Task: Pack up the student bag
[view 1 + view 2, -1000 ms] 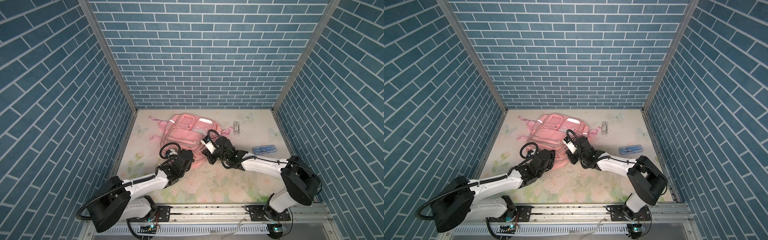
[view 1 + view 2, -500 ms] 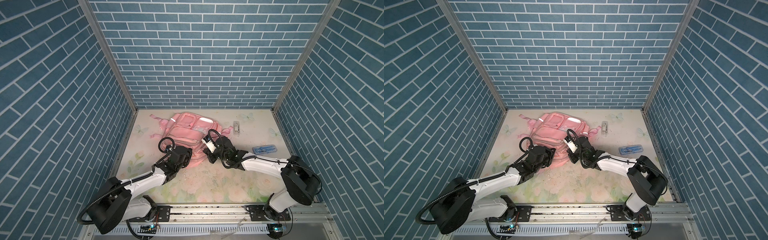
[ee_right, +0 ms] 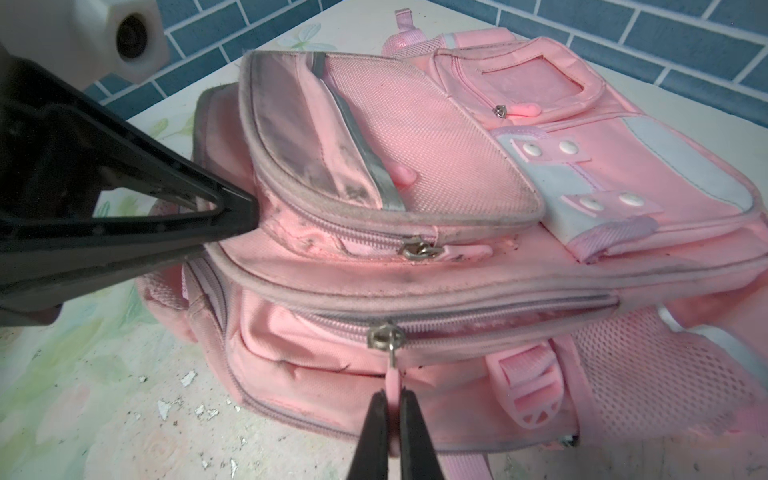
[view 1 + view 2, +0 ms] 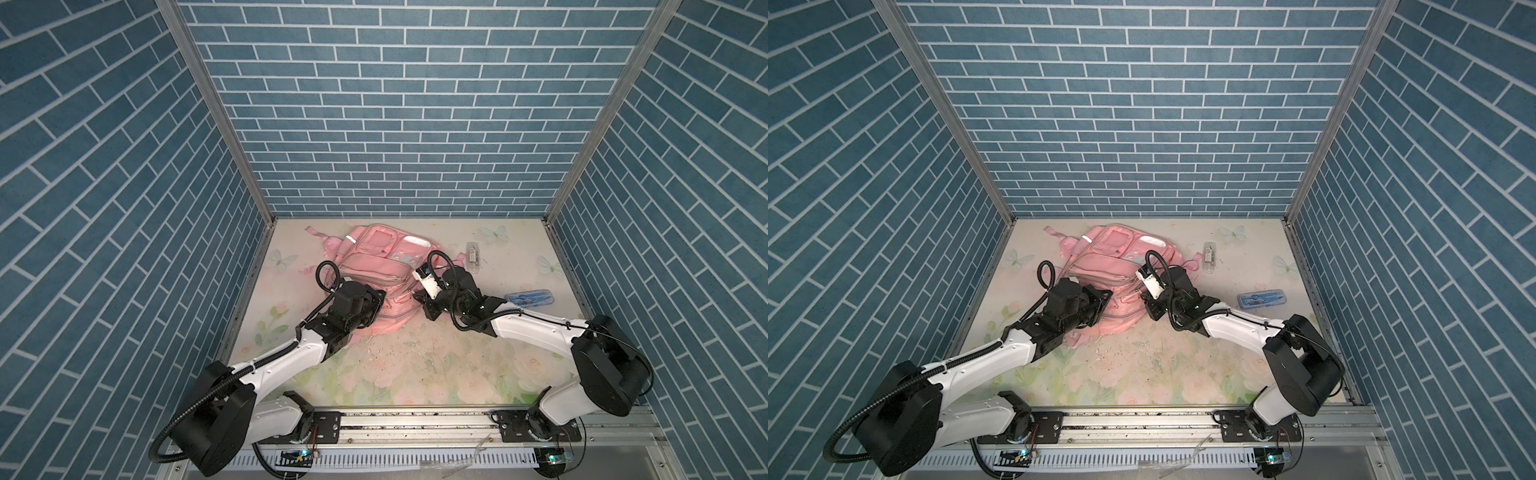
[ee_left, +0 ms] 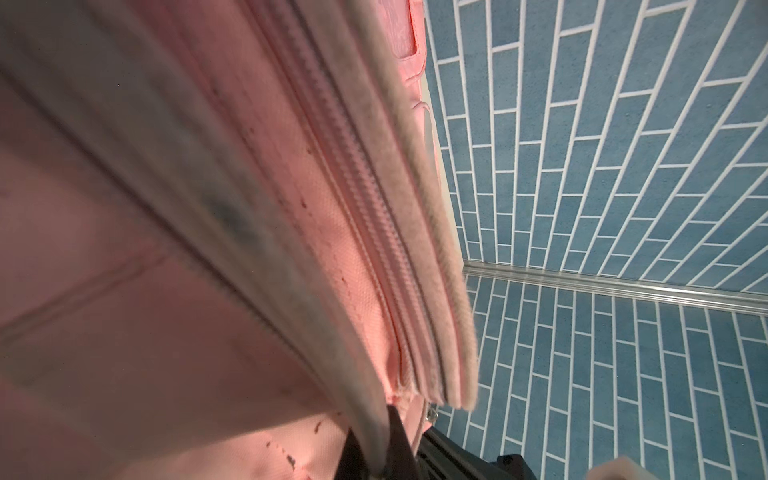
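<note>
The student bag (image 4: 374, 266) (image 4: 1108, 257), pink and grimy, lies flat at the back middle of the floral table. My left gripper (image 4: 377, 297) (image 4: 1106, 297) is at its near left corner. It is shut (image 5: 376, 440) on the grey piped edge (image 5: 415, 249) of a pocket. In the right wrist view it (image 3: 245, 214) shows as a black wedge against the bag (image 3: 415, 166). My right gripper (image 3: 392, 399) (image 4: 417, 296) is shut on the pink zipper pull (image 3: 393, 376). That pull hangs from the metal slider (image 3: 384, 335) of the large compartment.
A blue pencil case (image 4: 530, 298) (image 4: 1261, 299) lies at the right, and a small clear case (image 4: 473, 257) (image 4: 1209, 262) behind it. Crumbs and flakes (image 4: 395, 349) litter the mat in front of the bag. Blue brick walls close three sides.
My left gripper has moved a little toward the back, with the bag's near left corner in it. The right gripper has stayed at the zipper pull.
</note>
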You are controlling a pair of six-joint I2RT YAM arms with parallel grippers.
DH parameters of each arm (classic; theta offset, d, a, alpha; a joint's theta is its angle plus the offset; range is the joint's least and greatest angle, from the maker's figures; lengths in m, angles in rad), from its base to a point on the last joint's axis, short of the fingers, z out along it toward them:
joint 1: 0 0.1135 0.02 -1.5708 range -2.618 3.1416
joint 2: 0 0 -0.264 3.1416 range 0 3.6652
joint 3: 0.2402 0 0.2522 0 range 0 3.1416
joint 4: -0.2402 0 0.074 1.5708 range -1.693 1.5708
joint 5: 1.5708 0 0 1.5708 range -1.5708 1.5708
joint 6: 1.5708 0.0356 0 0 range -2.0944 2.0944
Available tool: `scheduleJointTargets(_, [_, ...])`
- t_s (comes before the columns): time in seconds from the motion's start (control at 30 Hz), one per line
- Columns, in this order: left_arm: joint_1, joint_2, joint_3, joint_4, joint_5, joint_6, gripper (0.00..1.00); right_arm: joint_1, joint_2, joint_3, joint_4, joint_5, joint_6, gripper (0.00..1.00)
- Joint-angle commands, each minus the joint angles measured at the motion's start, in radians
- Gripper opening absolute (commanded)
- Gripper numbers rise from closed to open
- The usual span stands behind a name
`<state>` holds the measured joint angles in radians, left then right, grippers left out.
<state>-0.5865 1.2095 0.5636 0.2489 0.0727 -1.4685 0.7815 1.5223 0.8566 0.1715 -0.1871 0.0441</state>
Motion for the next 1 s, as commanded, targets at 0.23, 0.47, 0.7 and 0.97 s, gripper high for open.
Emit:
scheduleJointTargets(0.23, [0.023,-0.046,0.026,-0.029,0.144,0.085,0.0,-0.052,-0.015,-0.013,0.081,-0.045,-0.132,0.0])
scheduleJointTargets(0.47, [0.014,-0.107,0.007,-0.083,0.085,0.072,0.0,-0.131,0.003,-0.024,0.116,-0.146,-0.247,0.0])
scheduleJointTargets(0.7, [-0.007,-0.118,-0.014,-0.069,0.048,0.041,0.0,-0.229,0.045,0.0,0.088,-0.263,-0.314,0.0])
scheduleJointTargets(0.97, [-0.017,-0.128,-0.008,-0.087,0.018,0.027,0.0,-0.324,0.14,0.058,0.017,-0.285,-0.336,0.0])
